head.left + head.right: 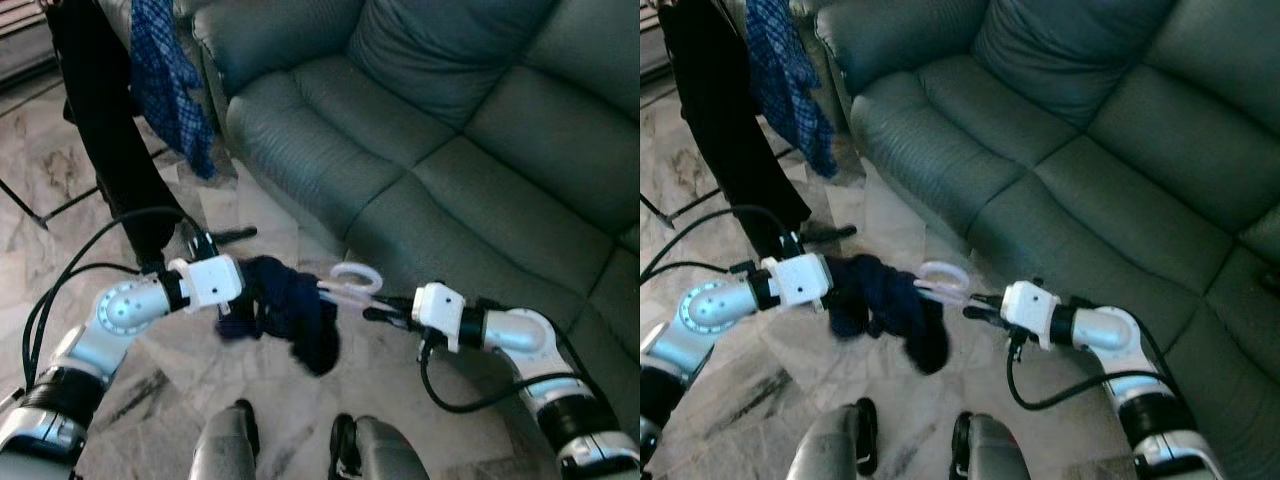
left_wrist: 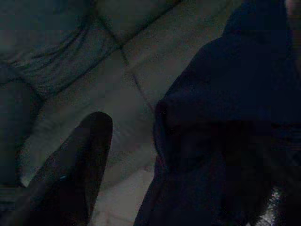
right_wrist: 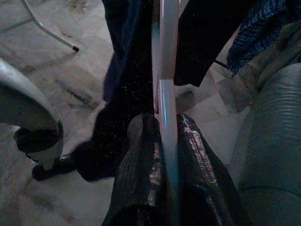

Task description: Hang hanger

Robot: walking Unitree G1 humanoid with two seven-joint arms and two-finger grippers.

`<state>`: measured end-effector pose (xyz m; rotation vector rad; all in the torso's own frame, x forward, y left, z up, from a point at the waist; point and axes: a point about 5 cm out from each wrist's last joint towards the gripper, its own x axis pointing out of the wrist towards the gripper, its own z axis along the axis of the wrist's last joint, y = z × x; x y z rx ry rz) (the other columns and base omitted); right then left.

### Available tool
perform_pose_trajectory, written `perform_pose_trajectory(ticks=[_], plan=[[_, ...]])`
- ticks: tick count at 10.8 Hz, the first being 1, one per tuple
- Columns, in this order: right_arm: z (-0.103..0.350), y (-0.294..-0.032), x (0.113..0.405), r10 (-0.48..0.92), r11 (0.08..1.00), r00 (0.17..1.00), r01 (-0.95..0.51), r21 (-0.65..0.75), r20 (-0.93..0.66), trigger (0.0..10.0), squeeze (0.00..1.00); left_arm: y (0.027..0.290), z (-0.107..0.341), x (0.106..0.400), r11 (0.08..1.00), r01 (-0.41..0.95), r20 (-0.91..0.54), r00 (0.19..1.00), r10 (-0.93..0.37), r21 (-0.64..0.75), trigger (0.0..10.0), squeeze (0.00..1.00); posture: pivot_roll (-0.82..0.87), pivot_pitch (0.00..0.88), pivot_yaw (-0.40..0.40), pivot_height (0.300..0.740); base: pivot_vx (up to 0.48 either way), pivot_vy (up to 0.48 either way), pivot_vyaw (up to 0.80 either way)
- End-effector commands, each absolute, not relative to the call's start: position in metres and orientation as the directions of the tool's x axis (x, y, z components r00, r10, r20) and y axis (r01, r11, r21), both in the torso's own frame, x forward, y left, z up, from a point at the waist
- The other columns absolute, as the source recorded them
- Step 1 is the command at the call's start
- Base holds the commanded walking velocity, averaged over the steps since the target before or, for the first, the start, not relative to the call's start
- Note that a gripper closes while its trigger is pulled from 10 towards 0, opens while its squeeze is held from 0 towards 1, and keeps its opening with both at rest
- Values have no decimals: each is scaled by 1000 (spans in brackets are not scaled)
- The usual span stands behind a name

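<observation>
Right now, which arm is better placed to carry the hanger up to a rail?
Right. The right gripper is shut on the pink hanger. The left gripper sits against the dark garment, with no clear hold on the hanger itself.

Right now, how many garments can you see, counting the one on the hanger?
3. A dark navy garment hangs on the pale pink hanger between both grippers; a black garment and a blue checked one hang upper left. Others may be out of frame.

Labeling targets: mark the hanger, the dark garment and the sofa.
hanger [image 1: 356, 277]: left eye view, on its pale hook loop.
dark garment [image 1: 295, 310]: left eye view, middle of the bunched cloth.
sofa [image 1: 470, 160]: left eye view, on a seat cushion.
</observation>
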<state>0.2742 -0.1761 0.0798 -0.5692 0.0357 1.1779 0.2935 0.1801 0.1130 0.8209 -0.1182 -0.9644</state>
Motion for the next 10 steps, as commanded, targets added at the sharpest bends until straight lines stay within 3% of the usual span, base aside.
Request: perform_pose_trajectory(ticks=[1, 10], plan=[[82, -175, 274, 870, 236, 382, -878, -417, -311, 10000, 0, 178, 112, 292, 261, 708, -282, 550, -786, 656, 0, 0, 50, 147, -53, 740, 0, 0, 0], [83, -163, 279, 881, 211, 378, -854, -476, -286, 10000, 0, 178, 102, 293, 132, 803, -432, 442, -786, 581, 0, 0, 52, 153, -36, 740, 0, 0, 0]])
